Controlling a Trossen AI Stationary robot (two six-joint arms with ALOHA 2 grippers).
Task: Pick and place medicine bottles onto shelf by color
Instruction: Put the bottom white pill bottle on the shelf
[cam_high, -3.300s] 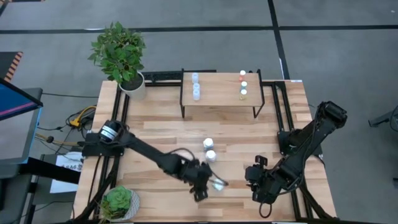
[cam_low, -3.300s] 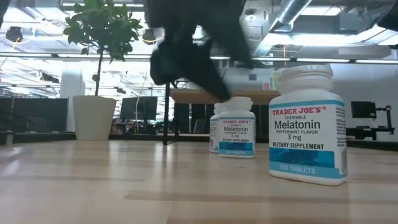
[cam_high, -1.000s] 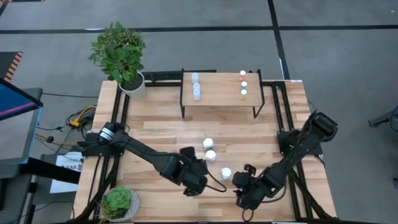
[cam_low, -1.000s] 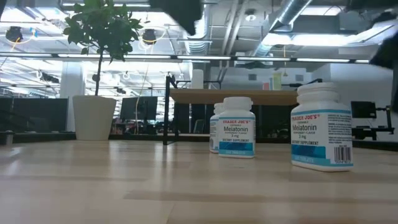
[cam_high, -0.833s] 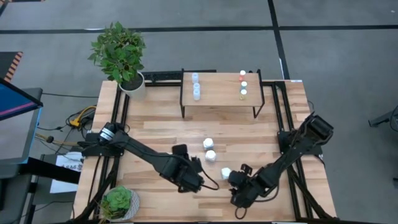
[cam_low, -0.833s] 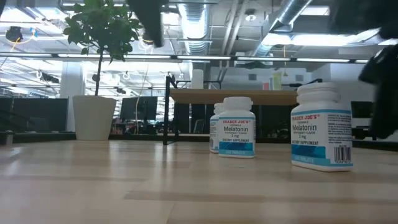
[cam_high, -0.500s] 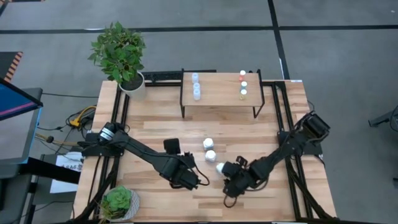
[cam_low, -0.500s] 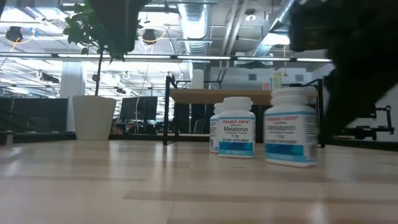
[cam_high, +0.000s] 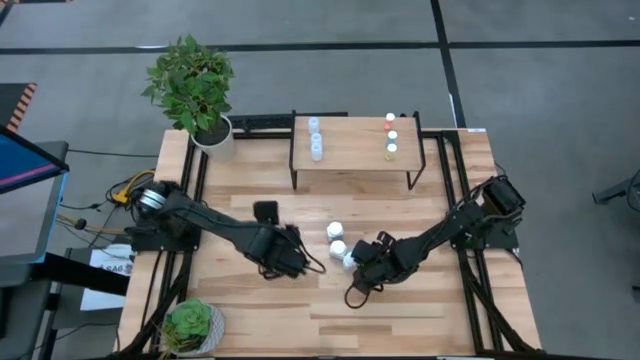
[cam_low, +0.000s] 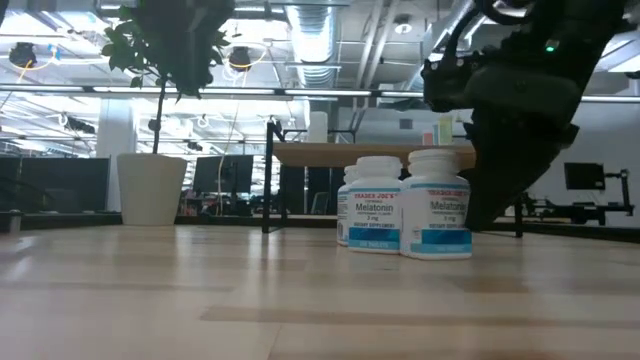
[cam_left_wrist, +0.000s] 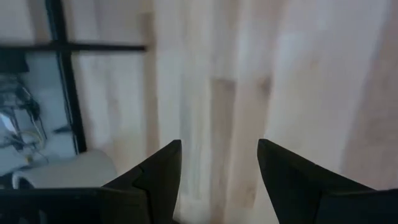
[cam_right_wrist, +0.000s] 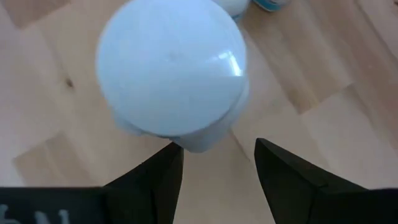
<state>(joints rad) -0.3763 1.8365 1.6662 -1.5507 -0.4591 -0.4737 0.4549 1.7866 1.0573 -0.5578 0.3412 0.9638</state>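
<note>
Three chunky white bottles stand upright on their bases mid-table: two (cam_high: 335, 231) (cam_high: 340, 247) and a third (cam_high: 350, 260), close beside them. In the low view the third (cam_low: 435, 215) stands next to another (cam_low: 378, 215). My right gripper (cam_high: 360, 266) is open at the third bottle's right; in the right wrist view (cam_right_wrist: 217, 149) the bottle's cap (cam_right_wrist: 171, 68) lies just beyond the fingertips. My left gripper (cam_high: 298, 265) is open and empty left of the bottles, over bare wood (cam_left_wrist: 219, 146). The shelf (cam_high: 350, 160) at the far side carries small bluish bottles (cam_high: 315, 137) and colour-capped ones (cam_high: 391, 135). My right gripper's fingers are open and slant down from the table's right side. One fingertip (cam_right_wrist: 173, 155) lies at the third bottle's side wall (cam_right_wrist: 199, 140), low down; I cannot tell whether it touches. The bottle stands upright on the table, not between the fingers.
A potted plant (cam_high: 195, 90) stands at the table's far left corner and a small succulent (cam_high: 190, 325) at the near left corner. Black frame rails run along both table sides (cam_high: 195, 190).
My right gripper has gone toward the table's left and far edge. The third white bottle has slid upright along the table ahead of it and now stands beside the other two. My left gripper has drawn away toward the left and far edge.
</note>
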